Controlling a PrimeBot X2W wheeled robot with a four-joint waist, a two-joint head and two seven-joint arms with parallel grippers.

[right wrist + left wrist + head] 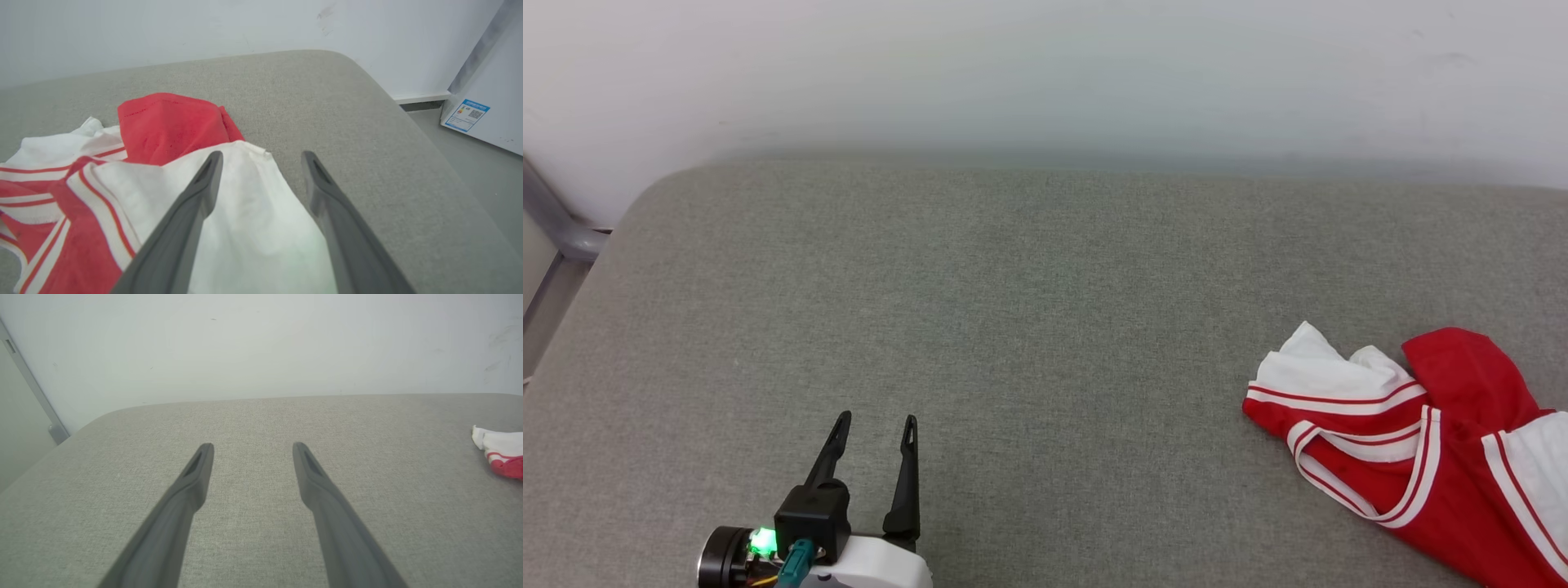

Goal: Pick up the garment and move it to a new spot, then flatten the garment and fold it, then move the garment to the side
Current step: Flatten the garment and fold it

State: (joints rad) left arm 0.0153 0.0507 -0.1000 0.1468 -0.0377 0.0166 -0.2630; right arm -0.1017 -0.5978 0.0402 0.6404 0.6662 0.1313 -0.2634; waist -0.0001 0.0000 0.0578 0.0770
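Red-and-white garment (1413,449), crumpled, striped trim showing, lying toward the right end of a grey fabric cushion (1013,310), at the lower right of the head view. Right gripper (262,155): fingers spread, above a white panel of the garment, pinching nothing. Left gripper (876,420): fingers spread, empty, over bare cushion, well apart from the garment. White wall (1045,73) behind.
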